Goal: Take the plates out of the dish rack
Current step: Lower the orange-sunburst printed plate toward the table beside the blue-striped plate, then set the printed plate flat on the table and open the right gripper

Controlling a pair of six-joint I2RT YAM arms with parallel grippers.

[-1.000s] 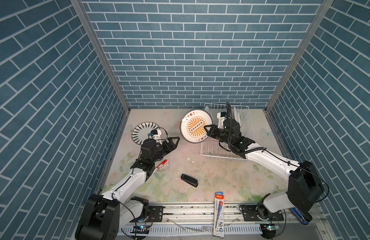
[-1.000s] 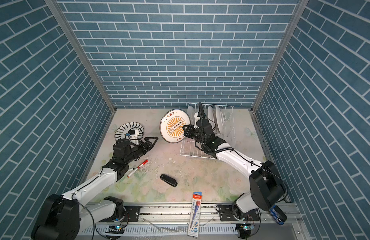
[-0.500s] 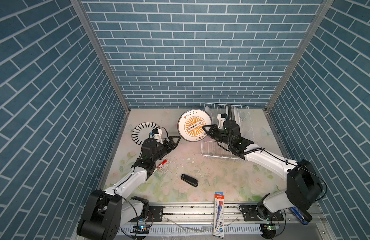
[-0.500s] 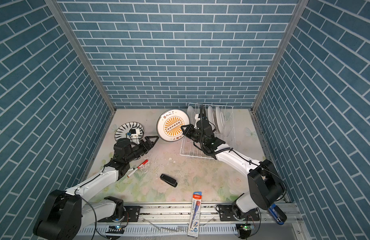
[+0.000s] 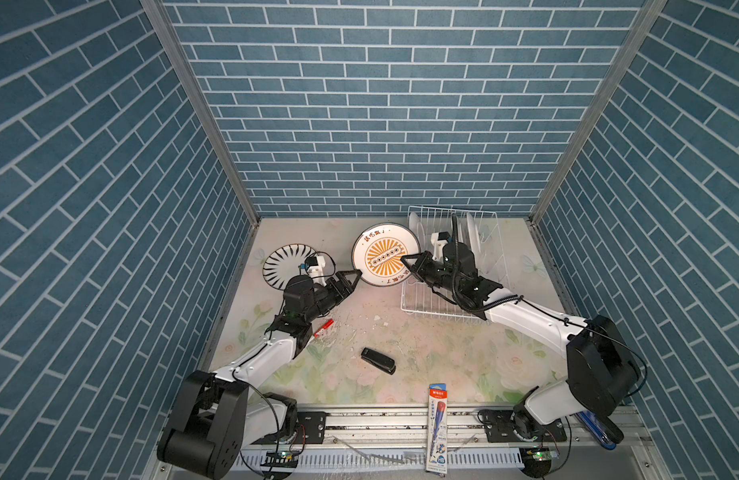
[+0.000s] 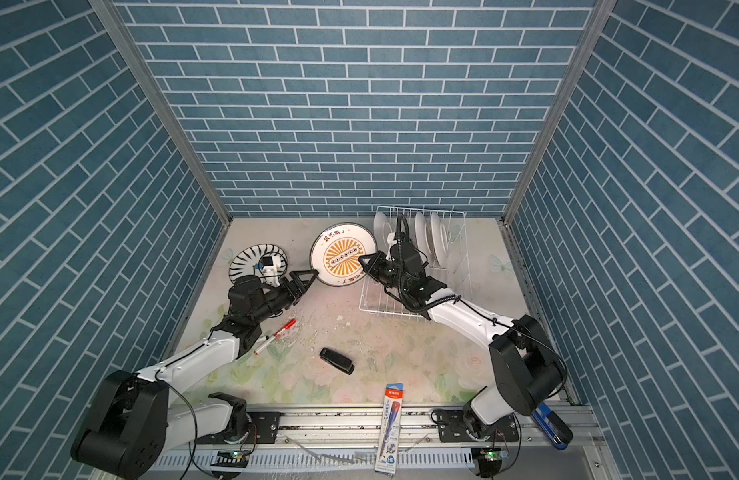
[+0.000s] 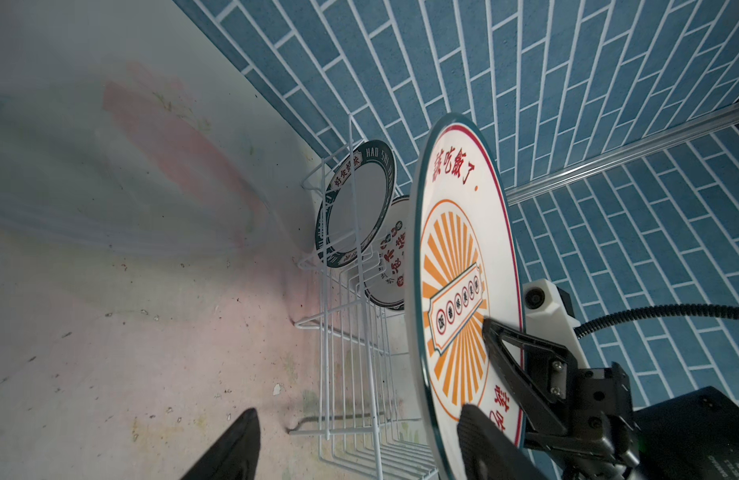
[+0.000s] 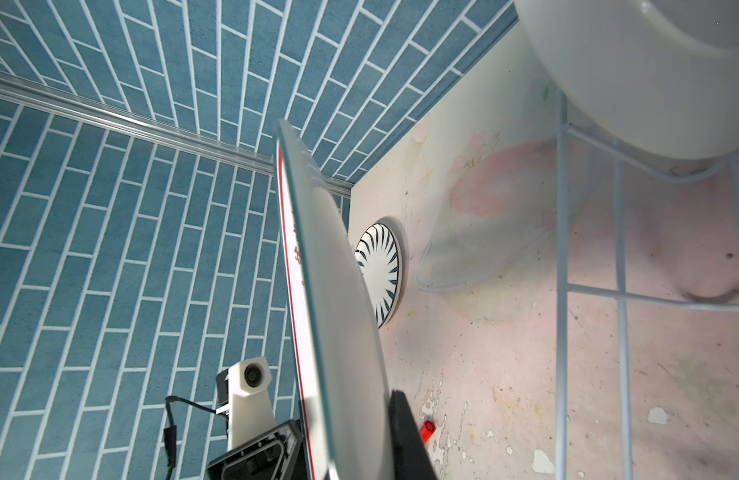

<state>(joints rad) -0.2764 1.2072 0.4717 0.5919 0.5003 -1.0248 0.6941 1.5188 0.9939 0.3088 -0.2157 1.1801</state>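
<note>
Plate (image 5: 382,249) edged left, showing orange sunburst, teal rim.

1. Round ceramic orange-sunburst plate (image 5: 382,259): teal rim, red lettering. It stands on edge, with one rim pinched between the fingers of the right gripper (image 5: 404,262). The opposite rim sits right at the spread fingertips of the left gripper (image 5: 355,280).
2. Round ceramic black-striped plate (image 5: 284,264): flat, face up, behind the left fingers and apart from them.
3. Rectangular white wire dish rack (image 5: 442,311): behind the right fingers. It holds three upright white-backed plates (image 6: 419,228). One has a dark-green lettered rim (image 7: 355,203).
</note>
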